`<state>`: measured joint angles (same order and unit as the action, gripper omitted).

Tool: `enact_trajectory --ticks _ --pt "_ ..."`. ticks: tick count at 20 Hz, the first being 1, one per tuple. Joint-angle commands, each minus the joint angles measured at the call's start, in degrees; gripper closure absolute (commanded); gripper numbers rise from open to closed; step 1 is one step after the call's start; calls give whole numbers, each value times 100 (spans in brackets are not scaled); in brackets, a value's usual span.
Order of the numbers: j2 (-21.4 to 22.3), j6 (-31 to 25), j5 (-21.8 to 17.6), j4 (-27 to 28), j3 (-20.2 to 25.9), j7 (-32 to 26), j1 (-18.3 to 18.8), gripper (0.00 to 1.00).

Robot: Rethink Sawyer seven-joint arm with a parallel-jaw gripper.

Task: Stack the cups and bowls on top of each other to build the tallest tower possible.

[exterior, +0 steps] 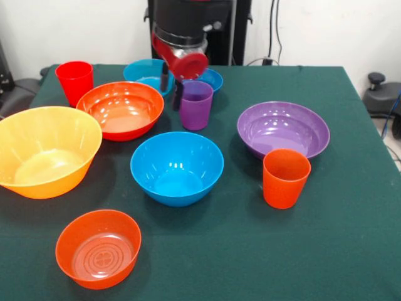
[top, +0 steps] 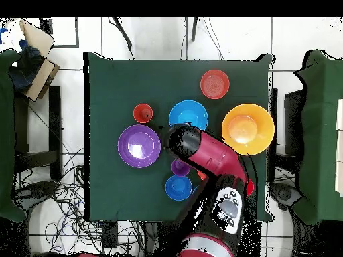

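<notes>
Small orange bowl [exterior: 98,248] sits nearest, alone on the desk [exterior: 326,251]. Blue bowl [exterior: 177,167], yellow bowl [exterior: 45,150], orange-red bowl [exterior: 122,110], purple bowl [exterior: 283,129], orange cup [exterior: 286,178] and red cup [exterior: 75,81]: each stands apart, none nested. Teal bowl [exterior: 143,72] and small blue bowl [exterior: 213,79] lie at the far edge (partly hidden by the arm). Claw [exterior: 171,84] hangs spread beside the purple cup [exterior: 196,105], one finger just left of it, holding nothing. Tower: not begun; all stacking seems left.
</notes>
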<state>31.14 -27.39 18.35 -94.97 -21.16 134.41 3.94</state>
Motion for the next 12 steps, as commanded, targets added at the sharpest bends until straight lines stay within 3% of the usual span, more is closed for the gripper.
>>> enact_trajectory --ticks 1,8,12 --pt "141 -923 -434 679 255 -87 127 0" --pt "84 -844 -327 637 478 198 58 0" --pt "-70 -791 -192 685 461 571 -166 0"
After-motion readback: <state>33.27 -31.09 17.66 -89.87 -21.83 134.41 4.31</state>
